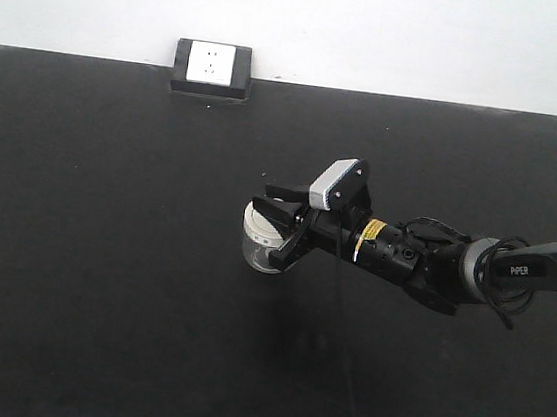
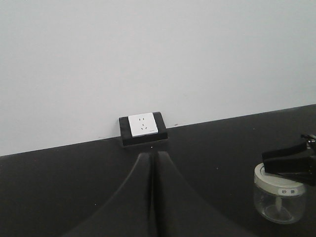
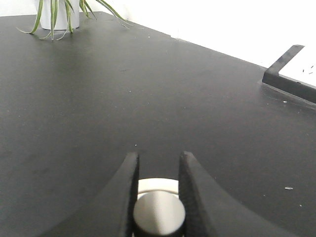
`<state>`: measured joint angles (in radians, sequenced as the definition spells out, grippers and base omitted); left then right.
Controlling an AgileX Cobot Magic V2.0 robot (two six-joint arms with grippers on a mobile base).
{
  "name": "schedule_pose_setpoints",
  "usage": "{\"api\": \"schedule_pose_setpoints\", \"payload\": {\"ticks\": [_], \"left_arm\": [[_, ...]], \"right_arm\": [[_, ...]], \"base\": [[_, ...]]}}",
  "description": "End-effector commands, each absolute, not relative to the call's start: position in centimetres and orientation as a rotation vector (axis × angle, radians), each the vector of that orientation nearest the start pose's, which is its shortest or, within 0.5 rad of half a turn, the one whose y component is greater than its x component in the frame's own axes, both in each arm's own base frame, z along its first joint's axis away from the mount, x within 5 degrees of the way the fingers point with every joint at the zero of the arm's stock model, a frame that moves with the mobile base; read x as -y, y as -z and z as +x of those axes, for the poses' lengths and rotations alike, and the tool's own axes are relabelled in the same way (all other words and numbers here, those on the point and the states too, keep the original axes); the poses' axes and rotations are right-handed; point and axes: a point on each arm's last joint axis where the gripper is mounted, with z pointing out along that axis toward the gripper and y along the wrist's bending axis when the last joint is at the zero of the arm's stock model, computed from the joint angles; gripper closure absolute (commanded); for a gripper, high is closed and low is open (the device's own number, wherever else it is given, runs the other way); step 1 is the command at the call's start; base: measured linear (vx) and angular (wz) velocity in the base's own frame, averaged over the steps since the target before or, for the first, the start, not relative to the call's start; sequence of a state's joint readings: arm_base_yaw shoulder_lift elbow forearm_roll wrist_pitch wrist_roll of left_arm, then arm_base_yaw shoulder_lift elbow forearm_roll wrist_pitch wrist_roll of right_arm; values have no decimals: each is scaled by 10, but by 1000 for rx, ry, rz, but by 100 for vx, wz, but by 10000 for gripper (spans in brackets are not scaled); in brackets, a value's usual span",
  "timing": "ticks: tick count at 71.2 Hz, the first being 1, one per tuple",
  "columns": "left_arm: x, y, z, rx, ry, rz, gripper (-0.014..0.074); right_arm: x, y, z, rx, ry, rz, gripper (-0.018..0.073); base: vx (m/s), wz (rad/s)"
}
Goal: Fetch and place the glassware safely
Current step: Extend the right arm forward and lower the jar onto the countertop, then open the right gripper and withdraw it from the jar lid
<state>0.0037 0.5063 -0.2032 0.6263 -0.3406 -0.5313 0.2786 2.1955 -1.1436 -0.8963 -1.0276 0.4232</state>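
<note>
Item: glass jar [image 1: 262,243], small, squat, clear-walled, with a cream-white lid [image 2: 277,181] and a central knob [image 3: 159,214]; it stands on the black table [image 1: 103,249], near the centre and well apart from the wall. Item: right gripper [image 1: 278,231], reaching in from the right with its arm held low and nearly level, fingers [image 3: 129,187] pressed to either side of the knob, so it is clamped on the jar by its lid handle. Whether the base sits on the table or is just clear of it, I cannot tell from where I stand. Item: left gripper [image 2: 152,197], jaws drawn together on nothing, aimed at the back wall and idle. Item: socket block [image 1: 212,67], black with a white face, at the rear edge. Item: potted plant [image 3: 58,15], at a far corner, seen only from the right wrist. Handling note: the hold is on the knob alone, and the glass body hangs from the lid's fit, so I would judge a slow, level carry wise, keeping low over the table, with no tilting of the wrist, and setting the base down flat before the fingers part.
</note>
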Motion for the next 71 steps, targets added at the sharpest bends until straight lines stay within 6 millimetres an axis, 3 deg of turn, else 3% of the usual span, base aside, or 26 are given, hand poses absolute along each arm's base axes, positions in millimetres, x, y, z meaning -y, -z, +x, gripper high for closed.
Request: {"api": "schedule_pose_setpoints", "payload": {"ticks": [1, 13, 28, 36, 53, 71], "left_arm": [[20, -280, 111, -1421, 134, 201, 595], [20, -280, 111, -1421, 134, 201, 595], [20, -280, 111, -1421, 134, 201, 595], [20, -280, 111, -1421, 134, 201, 595], [20, -280, 111, -1421, 134, 201, 595], [20, -280, 111, -1421, 134, 201, 595]], "right_arm": [[-175, -160, 395, -1368, -731, -842, 513], [-175, -161, 394, -1354, -745, -837, 347], [-175, -161, 394, -1353, -745, -838, -31], [-175, -161, 394, -1353, -745, -838, -172], [-175, -171, 393, -1333, -737, -838, -148], [-171, -211, 389, -1354, -755, -780, -62]], "base": [[0, 0], [0, 0], [0, 0], [0, 0], [0, 0], [0, 0]]}}
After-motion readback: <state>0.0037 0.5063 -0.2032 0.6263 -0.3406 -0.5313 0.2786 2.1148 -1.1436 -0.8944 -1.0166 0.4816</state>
